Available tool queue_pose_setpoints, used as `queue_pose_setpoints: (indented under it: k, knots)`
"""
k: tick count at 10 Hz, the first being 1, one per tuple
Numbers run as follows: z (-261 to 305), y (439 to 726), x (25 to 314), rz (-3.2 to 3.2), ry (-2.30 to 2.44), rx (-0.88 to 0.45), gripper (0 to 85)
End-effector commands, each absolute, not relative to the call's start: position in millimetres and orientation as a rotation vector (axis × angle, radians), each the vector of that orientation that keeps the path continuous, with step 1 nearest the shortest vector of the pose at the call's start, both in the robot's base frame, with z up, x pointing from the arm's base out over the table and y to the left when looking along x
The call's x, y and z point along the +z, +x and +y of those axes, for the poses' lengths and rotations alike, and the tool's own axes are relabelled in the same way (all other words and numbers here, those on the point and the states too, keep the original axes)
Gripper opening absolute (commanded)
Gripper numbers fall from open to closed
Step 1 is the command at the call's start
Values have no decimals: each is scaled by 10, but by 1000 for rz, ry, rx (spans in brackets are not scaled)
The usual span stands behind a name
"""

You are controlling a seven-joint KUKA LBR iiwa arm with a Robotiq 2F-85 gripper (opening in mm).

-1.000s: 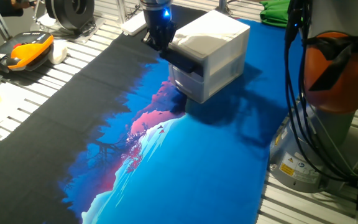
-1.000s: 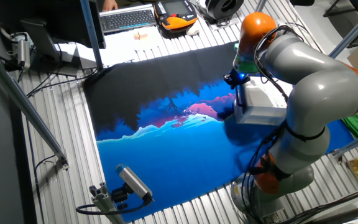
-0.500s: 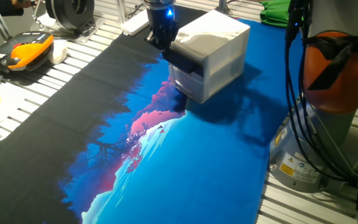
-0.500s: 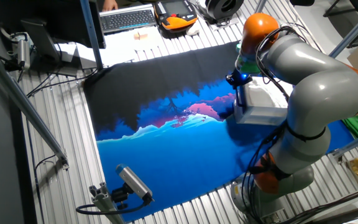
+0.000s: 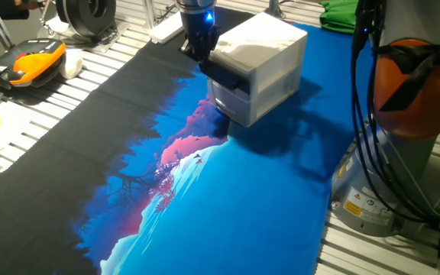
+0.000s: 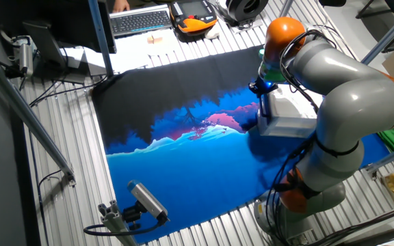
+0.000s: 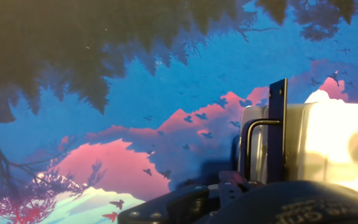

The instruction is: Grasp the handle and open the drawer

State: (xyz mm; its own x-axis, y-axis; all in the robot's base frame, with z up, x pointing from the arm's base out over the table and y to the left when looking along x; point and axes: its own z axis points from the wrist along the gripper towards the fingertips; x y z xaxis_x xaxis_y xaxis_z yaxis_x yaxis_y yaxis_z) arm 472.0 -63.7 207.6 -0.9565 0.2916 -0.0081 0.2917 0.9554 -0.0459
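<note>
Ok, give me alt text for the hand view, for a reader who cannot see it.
A black bar handle stands on end against a white drawer at right. Behind them spreads a mat printed with blue sky, dark trees and pink mountains; dark gripper parts fill the bottom edge.

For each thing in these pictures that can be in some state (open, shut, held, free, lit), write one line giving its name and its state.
drawer: looks shut, its front about level with the cabinet.
handle: not visibly gripped; in the hand view it stands off to one side.
gripper: low by the far end of the handle; whether it is open or shut cannot be told.
blue light on the gripper: lit.
</note>
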Motion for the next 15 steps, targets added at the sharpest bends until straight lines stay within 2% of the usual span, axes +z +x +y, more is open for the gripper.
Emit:
queue_pose_setpoints:
  k: [1,2,3,11,12,15]
  knots:
    - [-635,4724,2074,3112,470,-78,0]
    - [-636,4724,2075,3119,457,-77,0]
    - [-640,4722,2078,3118,459,-53,170]
    - [-692,4675,1985,3073,495,-66,170]
    - [-702,4677,1991,3067,501,-73,340]
    - [-707,4678,1988,3054,509,-75,340]
